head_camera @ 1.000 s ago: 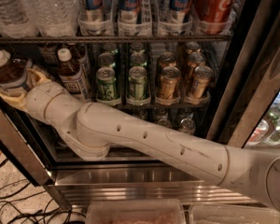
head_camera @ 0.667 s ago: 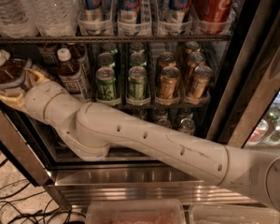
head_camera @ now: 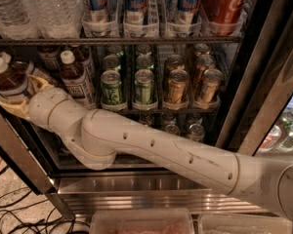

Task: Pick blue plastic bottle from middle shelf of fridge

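At the far left end of the middle shelf (head_camera: 158, 112) of the fridge (head_camera: 151, 189), gripper (head_camera: 17, 94) closed on the blue plastic bottle (head_camera: 9, 79), with 1 tan finger (head_camera: 38, 84) against its right side and the other under its lower left. Bottle tilted, white cap leaning toward the left edge of view, amber liquid filling most of the body, label low down between the jaws. Looks tipped out of its lane rather than standing square; base contact with the rack impossible to judge. Just to the right, a 2nd matching bottle (head_camera: 77, 79) upright in the next lane, close beside the wrist. Further right, 2 lanes of green cans (head_camera: 111, 87) and 2 of gold cans (head_camera: 177, 87). Above, on the upper rack, water bottles (head_camera: 53, 9), tall blue-silver cans (head_camera: 136, 4) and 1 red can (head_camera: 224, 4). Likely a light-to-moderate load: small and nearly full, with some slosh to expect on any quick swing. Thin plastic wall, so apt to give under a hard squeeze. Smooth and perhaps damp from the cold, so apt to slip under a weak one. Best held across the labelled midsection, for the friction of the paper and the straight wall there, never at the tapered shoulder or the cap. Worth drawing straight out toward the open front, clear of the neighbouring bottle and of the slanting metal frame edge (head_camera: 19, 150) at lower left.
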Robot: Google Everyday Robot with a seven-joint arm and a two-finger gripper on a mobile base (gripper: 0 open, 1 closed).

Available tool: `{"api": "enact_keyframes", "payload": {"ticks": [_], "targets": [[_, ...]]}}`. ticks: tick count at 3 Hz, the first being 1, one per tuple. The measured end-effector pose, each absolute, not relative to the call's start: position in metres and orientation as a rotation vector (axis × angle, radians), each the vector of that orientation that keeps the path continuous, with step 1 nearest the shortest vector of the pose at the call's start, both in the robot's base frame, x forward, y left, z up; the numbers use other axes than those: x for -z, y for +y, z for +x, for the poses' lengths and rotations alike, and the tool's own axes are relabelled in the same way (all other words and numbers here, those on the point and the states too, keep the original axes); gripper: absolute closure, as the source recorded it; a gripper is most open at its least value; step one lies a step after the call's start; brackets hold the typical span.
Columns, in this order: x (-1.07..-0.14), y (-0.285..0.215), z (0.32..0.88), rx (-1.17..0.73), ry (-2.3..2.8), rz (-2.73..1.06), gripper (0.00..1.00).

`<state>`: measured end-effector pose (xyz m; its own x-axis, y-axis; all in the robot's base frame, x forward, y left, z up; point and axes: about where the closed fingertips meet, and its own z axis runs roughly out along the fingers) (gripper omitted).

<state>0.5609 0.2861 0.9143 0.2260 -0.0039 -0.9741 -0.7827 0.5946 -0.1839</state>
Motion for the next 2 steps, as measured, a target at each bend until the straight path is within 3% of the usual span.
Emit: {"api": "enact_keyframes", "payload": {"ticks": [2], "targets": [[-0.9072,0.2754,0.5477,-0.636,1.260,-0.831,1.00]]}}
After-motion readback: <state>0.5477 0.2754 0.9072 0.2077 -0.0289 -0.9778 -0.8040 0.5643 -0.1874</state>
